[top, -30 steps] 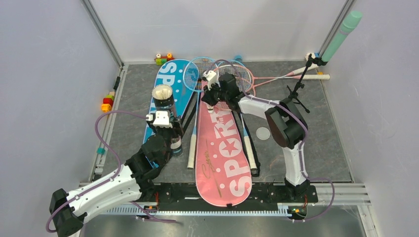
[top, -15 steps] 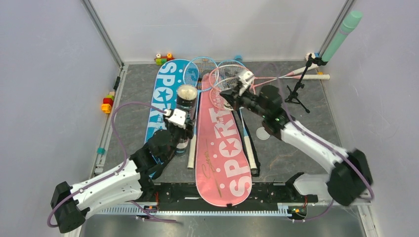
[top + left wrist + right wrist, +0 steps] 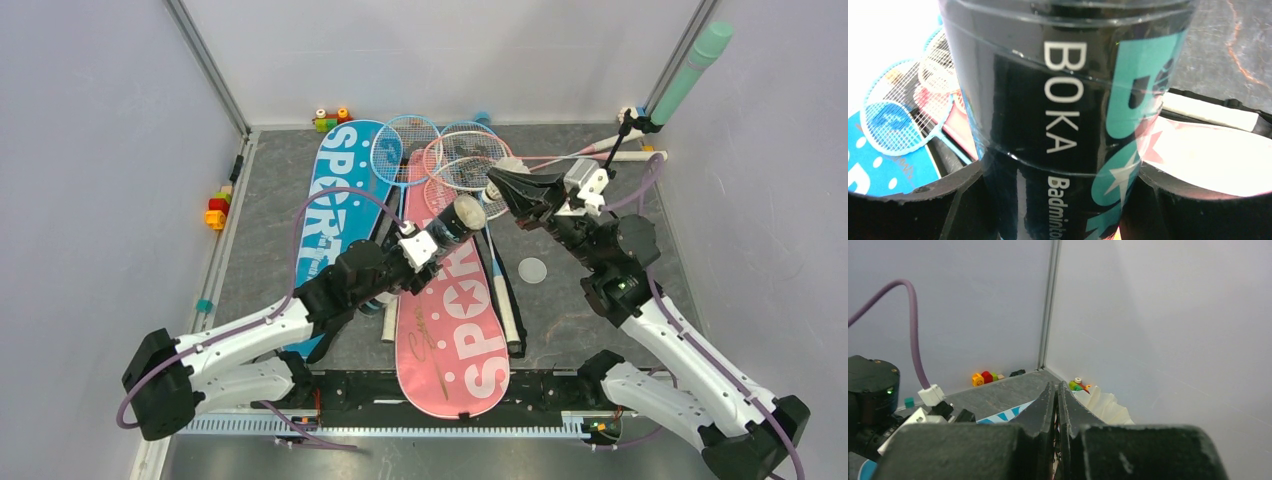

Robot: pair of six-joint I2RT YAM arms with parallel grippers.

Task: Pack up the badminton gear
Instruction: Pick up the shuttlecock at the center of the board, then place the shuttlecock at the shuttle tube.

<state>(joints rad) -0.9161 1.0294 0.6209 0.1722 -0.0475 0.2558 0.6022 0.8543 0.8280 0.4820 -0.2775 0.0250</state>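
Note:
My left gripper [image 3: 425, 243] grips the dark "BOKA" tube [image 3: 452, 222] and holds it tilted over the pink SPORT bag [image 3: 450, 320], open mouth toward the right. In the left wrist view the tube [image 3: 1063, 100] fills the space between my fingers [image 3: 913, 210]. My right gripper [image 3: 500, 183] hovers just right of the tube mouth, shut on a white feather shuttlecock [image 3: 1105, 407], whose skirt shows beside the fingertips [image 3: 1050, 395]. The blue bag [image 3: 330, 200] lies to the left. Blue [image 3: 403, 150] and pink [image 3: 465, 160] racket heads lie at the back.
A small black tripod [image 3: 600, 190] with a green cylinder [image 3: 690, 70] stands at the back right. Toy blocks sit by the left wall [image 3: 217, 208] and the back wall [image 3: 330, 120]. A round white lid [image 3: 533, 269] lies right of the pink bag.
My left arm has swung the tube from over the blue bag to the right and tipped it over. My right arm has pulled back right, its gripper now facing the tube mouth.

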